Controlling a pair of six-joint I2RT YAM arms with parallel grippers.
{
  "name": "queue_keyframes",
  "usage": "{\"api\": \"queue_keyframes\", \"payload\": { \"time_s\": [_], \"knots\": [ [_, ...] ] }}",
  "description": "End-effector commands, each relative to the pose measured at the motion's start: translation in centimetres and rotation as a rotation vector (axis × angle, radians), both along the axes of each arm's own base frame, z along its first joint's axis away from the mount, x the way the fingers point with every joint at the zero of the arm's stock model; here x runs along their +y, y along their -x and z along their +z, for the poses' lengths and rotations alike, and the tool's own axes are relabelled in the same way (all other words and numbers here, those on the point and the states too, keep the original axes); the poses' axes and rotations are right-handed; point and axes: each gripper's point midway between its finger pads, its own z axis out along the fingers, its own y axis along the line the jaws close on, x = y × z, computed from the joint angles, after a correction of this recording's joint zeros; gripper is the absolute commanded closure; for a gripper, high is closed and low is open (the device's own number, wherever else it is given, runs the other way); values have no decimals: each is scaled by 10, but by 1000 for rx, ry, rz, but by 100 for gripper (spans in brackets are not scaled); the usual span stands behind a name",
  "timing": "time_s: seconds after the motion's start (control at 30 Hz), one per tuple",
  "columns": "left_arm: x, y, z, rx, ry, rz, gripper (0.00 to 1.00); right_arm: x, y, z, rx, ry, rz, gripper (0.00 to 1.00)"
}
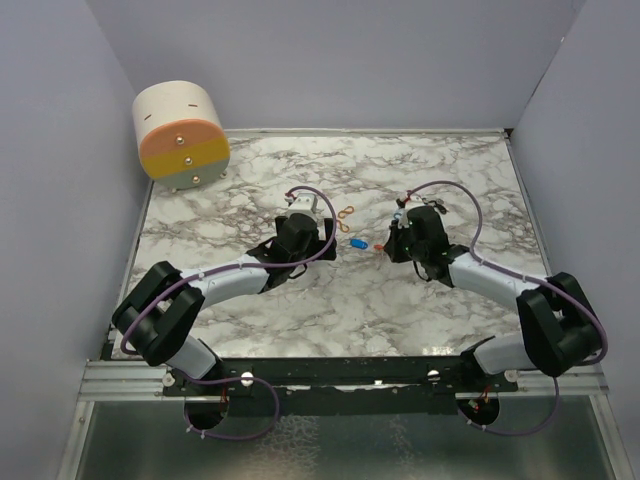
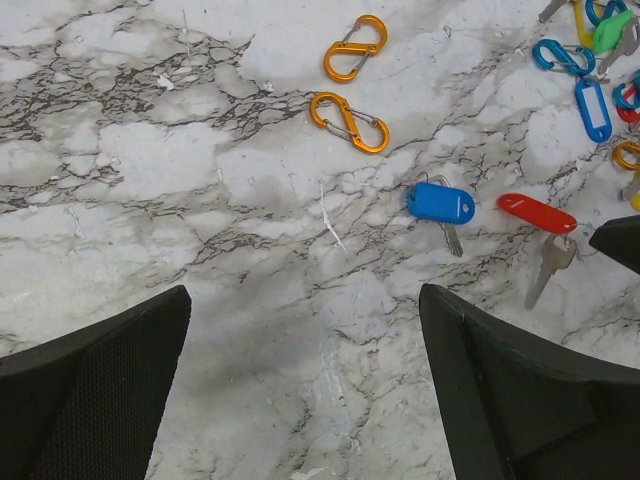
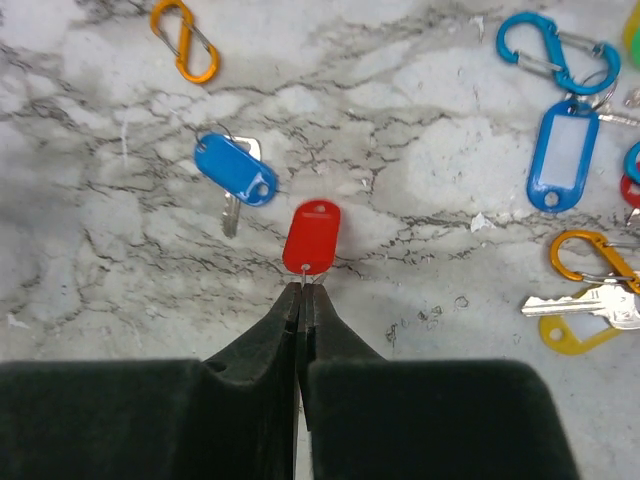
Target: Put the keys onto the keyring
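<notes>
A key with a red tag (image 3: 311,237) is held up off the marble table (image 1: 300,310) by my right gripper. My right gripper (image 3: 301,287) is shut at the tag's ring end, and the key's head shows outside the fingers. In the left wrist view the silver blade (image 2: 548,270) of this key sticks out beside my right gripper's dark fingertip (image 2: 618,243). A key with a blue tag (image 3: 236,170) rests just left of the red one. Two orange figure-eight clip keyrings (image 2: 349,122) lie beyond it. My left gripper (image 2: 305,290) hovers open over bare marble, short of the blue-tagged key (image 2: 440,203).
More keys, tags and clips crowd the right side: a blue clip (image 3: 555,50), a blue-framed tag (image 3: 565,150), an orange clip (image 3: 590,258) with a key and a yellow tag (image 3: 572,335). A cream and orange drum (image 1: 180,135) stands back left. Walls enclose the table.
</notes>
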Motion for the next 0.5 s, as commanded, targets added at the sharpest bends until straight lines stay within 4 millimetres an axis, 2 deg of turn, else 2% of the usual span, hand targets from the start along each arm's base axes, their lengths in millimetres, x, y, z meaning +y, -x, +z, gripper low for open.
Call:
{"api": "queue_keyframes", "payload": {
  "time_s": [0.0,0.27,0.47],
  "knots": [
    [-7,-6,8,-19,34,-10,2,4,-6,30,-104,-31,25,99],
    [-9,-15,3,-17,-5,1,2,1,-4,46,-151,-37,30,99],
    [-12,-23,-3,-8,-24,9,2,1,-2,51,-170,-45,38,99]
  ]
}}
